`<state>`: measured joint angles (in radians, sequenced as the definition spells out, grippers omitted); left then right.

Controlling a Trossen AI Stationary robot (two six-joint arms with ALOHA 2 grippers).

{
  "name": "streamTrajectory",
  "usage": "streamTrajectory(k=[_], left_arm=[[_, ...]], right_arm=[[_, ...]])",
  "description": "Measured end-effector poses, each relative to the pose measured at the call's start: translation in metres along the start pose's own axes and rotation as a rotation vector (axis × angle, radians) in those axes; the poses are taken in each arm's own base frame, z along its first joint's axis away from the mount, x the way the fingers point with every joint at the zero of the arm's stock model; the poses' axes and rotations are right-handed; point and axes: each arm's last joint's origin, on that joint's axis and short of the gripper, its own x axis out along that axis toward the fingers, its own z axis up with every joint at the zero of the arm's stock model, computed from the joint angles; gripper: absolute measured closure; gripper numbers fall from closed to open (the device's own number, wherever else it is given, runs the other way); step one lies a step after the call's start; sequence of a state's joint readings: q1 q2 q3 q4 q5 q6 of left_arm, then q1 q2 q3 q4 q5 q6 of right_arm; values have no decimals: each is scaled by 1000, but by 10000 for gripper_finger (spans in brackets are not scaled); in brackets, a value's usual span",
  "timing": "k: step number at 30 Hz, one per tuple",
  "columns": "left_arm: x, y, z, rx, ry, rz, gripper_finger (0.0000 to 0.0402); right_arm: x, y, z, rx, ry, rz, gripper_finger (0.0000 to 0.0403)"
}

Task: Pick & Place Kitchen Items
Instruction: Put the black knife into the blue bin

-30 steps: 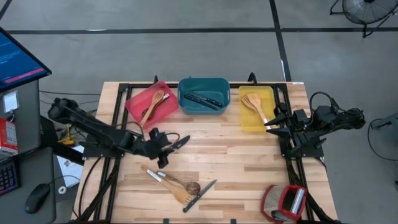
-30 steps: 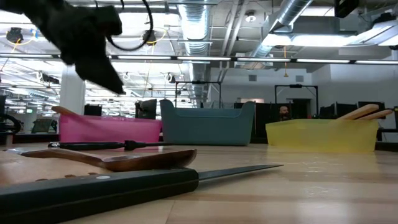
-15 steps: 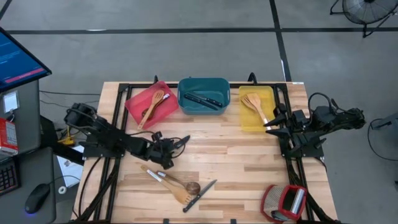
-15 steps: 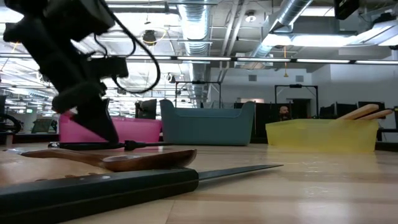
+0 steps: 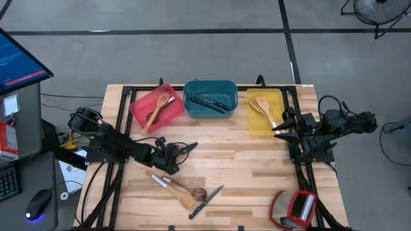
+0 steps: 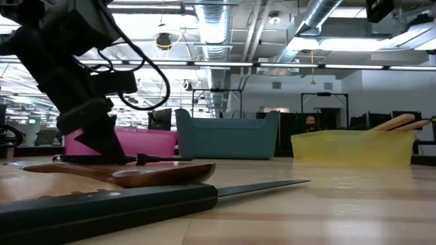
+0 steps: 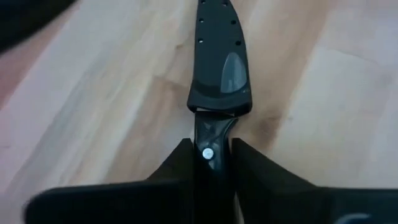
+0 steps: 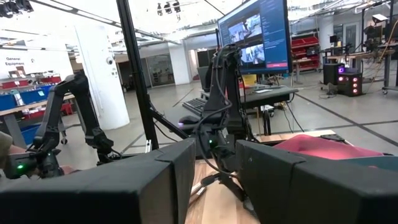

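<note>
Left gripper [image 7: 211,155] was clenched on the knife [image 7: 219,62] by its handle end only, so it risked pivoting loose.

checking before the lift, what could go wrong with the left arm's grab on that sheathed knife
The left gripper is shut on the black knife only at the handle end, so the long sheathed blade could swing or slip as it rises. The sheath looks merely slid on and might drop off. The pile of utensils lies just beside it on the table, so a low sweep could knock them. The right gripper waits by the yellow tray.
</note>
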<state>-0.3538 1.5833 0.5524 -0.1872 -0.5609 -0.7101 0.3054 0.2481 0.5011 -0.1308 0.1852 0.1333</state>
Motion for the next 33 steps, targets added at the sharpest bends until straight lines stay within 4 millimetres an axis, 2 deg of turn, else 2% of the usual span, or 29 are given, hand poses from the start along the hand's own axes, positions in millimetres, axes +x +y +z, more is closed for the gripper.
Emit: streamTrajectory(k=[7, 12, 18, 22, 29, 33], left_arm=[[-8, 10, 0, -50, -16, -2, 357], [-30, 14, 16, -137, -104, -111, 357], [-75, 31, 40, -274, -317, -251, 358], [-111, 45, 57, -340, -514, -409, 358], [-178, 74, 77, -336, -910, -799, 357], [-207, 89, 79, -287, -1126, -983, 355]], right_arm=[[0, 0, 0, 1, -3, 0, 277], [0, 0, 0, 1, -4, 0, 277], [0, 0, 0, 1, -4, 1, 277], [0, 0, 0, 1, -4, 1, 277], [0, 0, 0, 0, -4, 1, 277], [0, 0, 0, 0, -3, 0, 277]])
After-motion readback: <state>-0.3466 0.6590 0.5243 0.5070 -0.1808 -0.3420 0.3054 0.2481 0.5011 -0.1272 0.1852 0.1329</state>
